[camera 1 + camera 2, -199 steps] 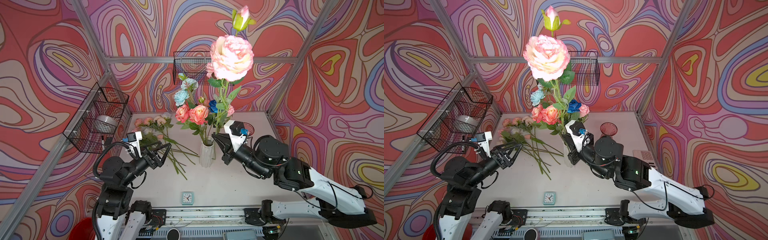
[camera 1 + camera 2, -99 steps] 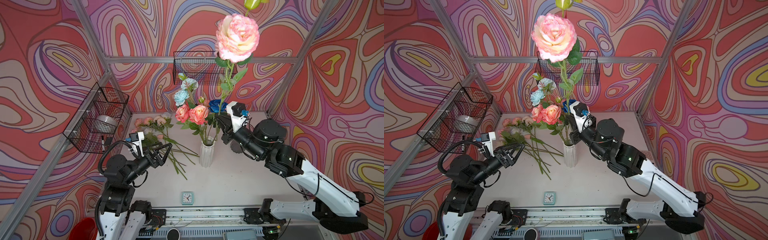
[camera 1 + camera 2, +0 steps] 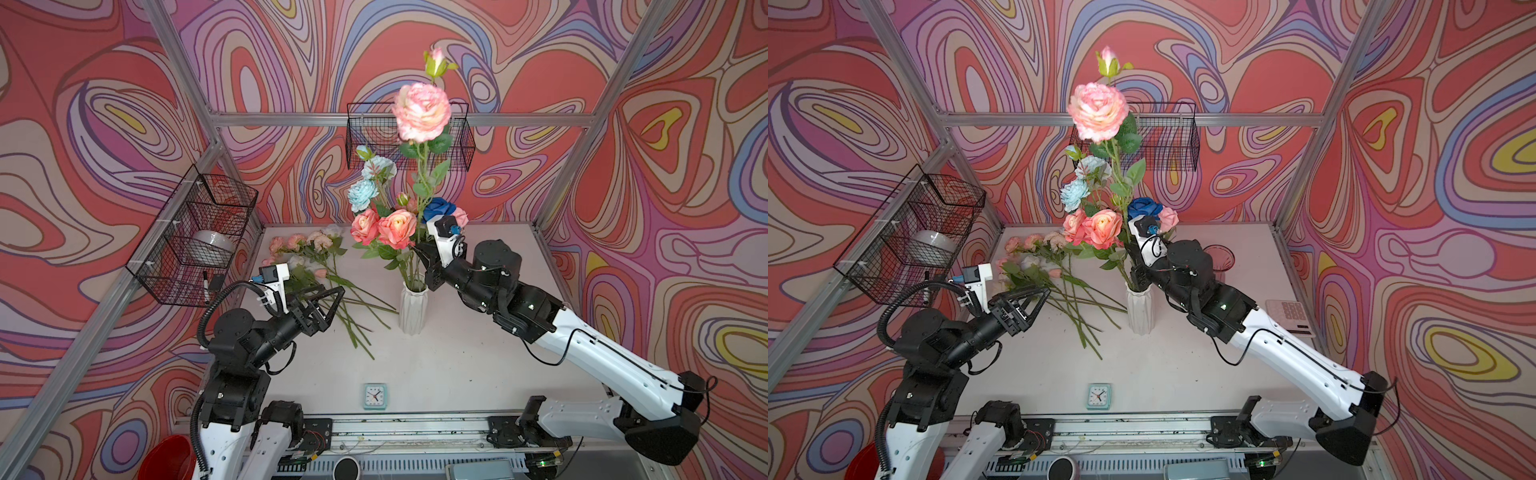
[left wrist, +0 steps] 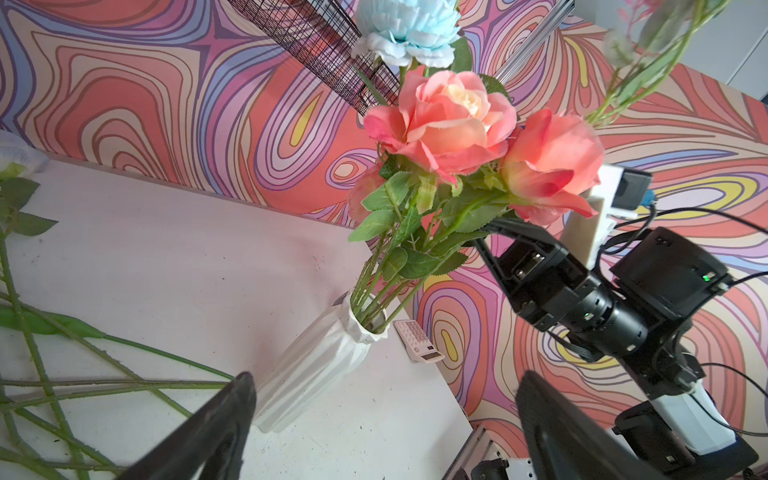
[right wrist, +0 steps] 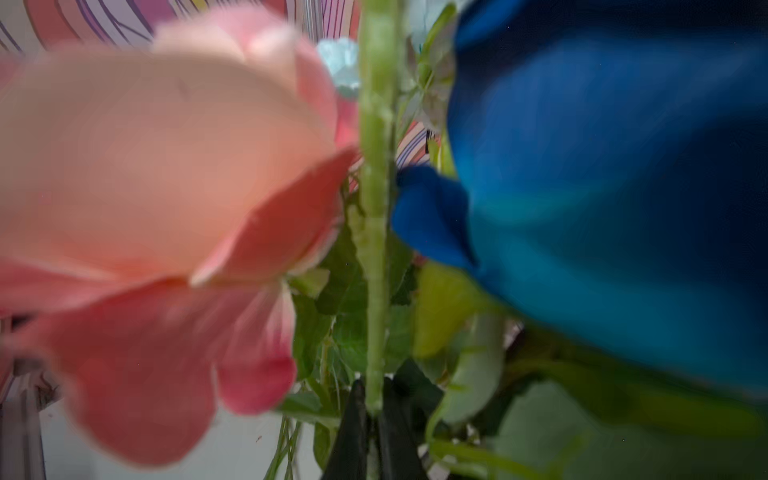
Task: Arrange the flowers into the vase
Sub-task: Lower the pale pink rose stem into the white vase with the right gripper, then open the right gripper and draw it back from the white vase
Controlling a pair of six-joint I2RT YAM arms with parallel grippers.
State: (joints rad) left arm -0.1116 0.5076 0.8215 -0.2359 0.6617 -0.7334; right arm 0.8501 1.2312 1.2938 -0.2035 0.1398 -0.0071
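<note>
A white ribbed vase (image 3: 413,309) (image 3: 1140,311) (image 4: 316,361) stands mid-table holding peach, pale blue, deep blue and pink flowers (image 3: 384,226) (image 3: 1096,226) (image 4: 453,120). My right gripper (image 3: 422,253) (image 3: 1134,254) (image 5: 372,399) is just above the vase mouth, shut on the green stem (image 5: 376,208) of a tall pink rose (image 3: 420,111) (image 3: 1097,110). The stem's lower end is hidden among leaves. More flowers (image 3: 309,253) (image 3: 1034,259) lie on the table left of the vase, their stems (image 4: 83,374) crossing. My left gripper (image 3: 332,299) (image 3: 1038,296) (image 4: 386,382) hovers open and empty over those stems.
Wire baskets hang on the left wall (image 3: 199,232) and the back wall (image 3: 457,141). A small clock (image 3: 375,395) lies near the front edge, a calculator (image 3: 1289,316) at the right edge, and a red glass vessel (image 3: 1223,257) behind my right arm.
My right gripper carried the tall pink rose left and slightly down over the vase mouth. The left arm has barely moved.
</note>
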